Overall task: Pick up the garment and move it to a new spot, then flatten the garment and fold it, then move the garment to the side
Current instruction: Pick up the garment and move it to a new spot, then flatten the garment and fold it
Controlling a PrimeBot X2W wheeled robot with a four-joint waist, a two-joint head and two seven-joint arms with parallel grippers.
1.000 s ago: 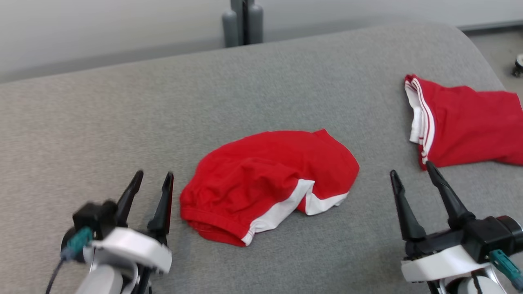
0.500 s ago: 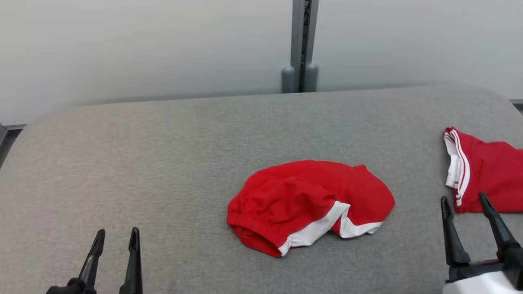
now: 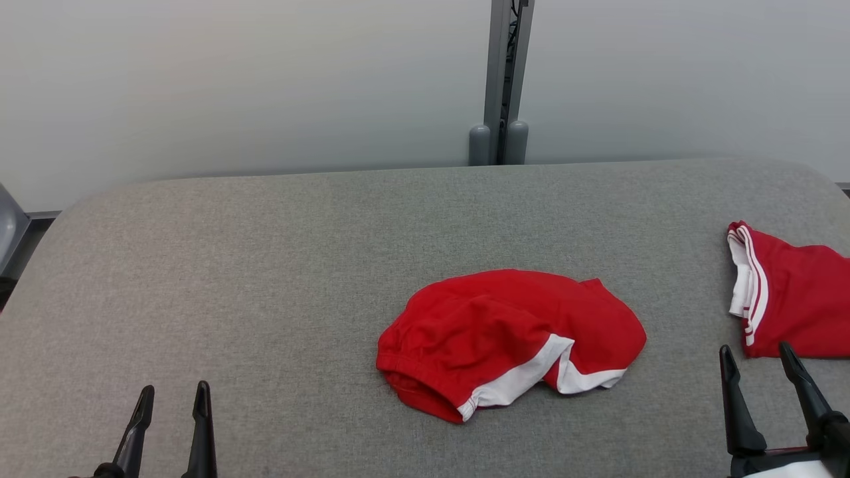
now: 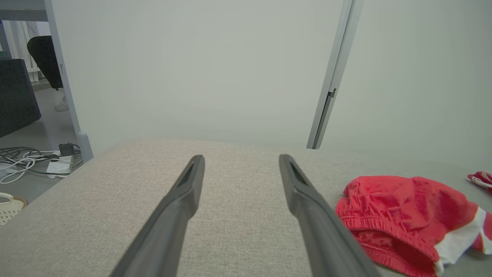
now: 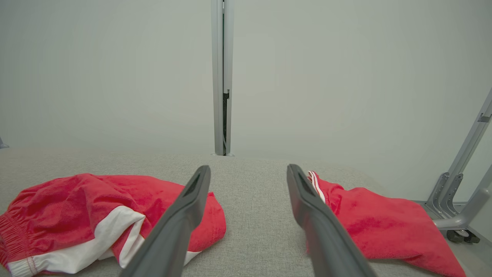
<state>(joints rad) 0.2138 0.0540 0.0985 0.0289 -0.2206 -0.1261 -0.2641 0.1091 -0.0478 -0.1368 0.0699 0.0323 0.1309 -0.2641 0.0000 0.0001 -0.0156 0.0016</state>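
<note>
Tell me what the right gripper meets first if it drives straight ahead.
Probably the striped edge of the folded red garment, just ahead of the right gripper; depth is unclear.

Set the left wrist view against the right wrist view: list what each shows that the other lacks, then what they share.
Left wrist view, not the right: the open left end effector, floor cables and a dark chair.
Right wrist view, not the left: the open right end effector and a grey metal frame.
Both: the crumpled red garment, the second red garment (just a sliver in the left wrist view), the grey padded surface, the pale wall and a vertical post.
</note>
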